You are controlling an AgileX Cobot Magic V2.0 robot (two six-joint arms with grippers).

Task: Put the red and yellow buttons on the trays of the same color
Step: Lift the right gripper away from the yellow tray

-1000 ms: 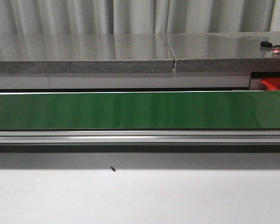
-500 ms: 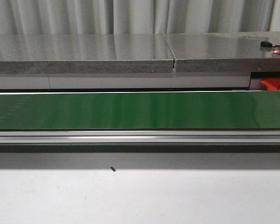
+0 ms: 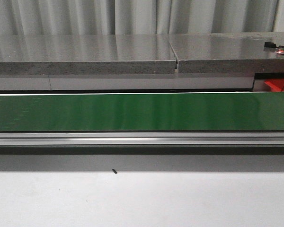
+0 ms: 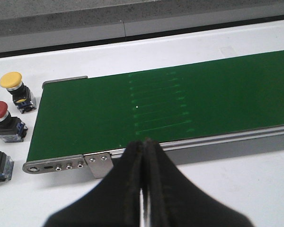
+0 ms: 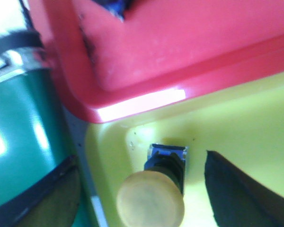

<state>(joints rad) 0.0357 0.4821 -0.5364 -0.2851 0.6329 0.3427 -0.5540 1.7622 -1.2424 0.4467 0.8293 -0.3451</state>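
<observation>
Right wrist view: the right gripper is spread open, its fingers either side of a yellow button that lies inside the yellow tray, lower centre of the frame, below the red tray. The release looks done; the gripper is best lifted straight so the cap is not clipped. In the left wrist view the left gripper is pressed closed and empty, with another yellow button and a red button waiting at the left edge beside the green belt.

— How does the left pincer stand?
— Fingers pressed together, nothing between them.
— And the right pincer?
— Fingers spread wide apart, gripping nothing.
</observation>
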